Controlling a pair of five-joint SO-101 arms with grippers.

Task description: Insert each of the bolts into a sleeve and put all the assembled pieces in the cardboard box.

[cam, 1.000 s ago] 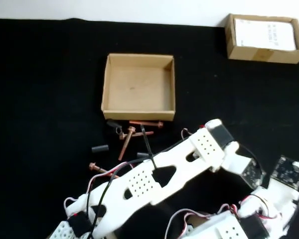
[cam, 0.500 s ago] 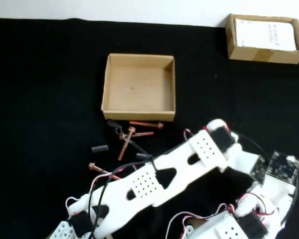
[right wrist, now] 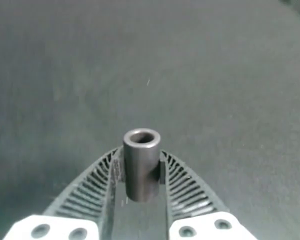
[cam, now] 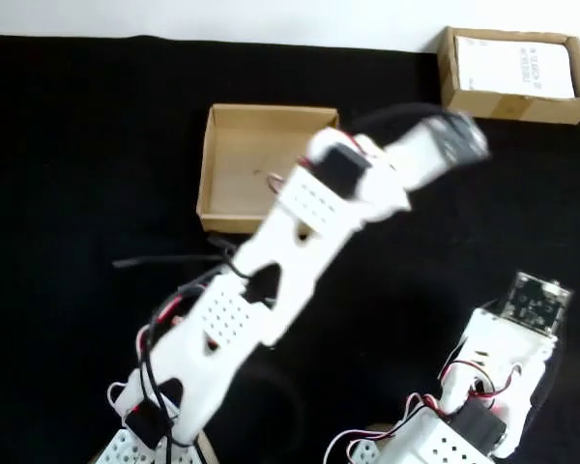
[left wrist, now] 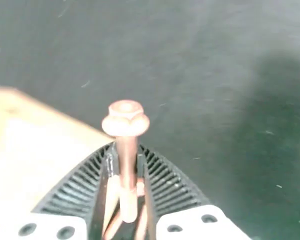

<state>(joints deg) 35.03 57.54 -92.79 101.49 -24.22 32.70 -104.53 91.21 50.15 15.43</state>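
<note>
Just to the right of the cardboard box [cam: 242, 169], your left gripper [left wrist: 125, 150] clamps a bolt [left wrist: 125, 121], head pointing outward, well apart from the sleeve [right wrist: 141, 172] your right gripper [right wrist: 140, 154] pinches at near right, bore open outward, so line both axes up.

A black table [cam: 68, 145] carries an open cardboard box [cam: 206, 164] toward the far middle. A smaller box [cam: 503, 104], seemingly holding white paper [cam: 514, 66], sits far right.
</note>
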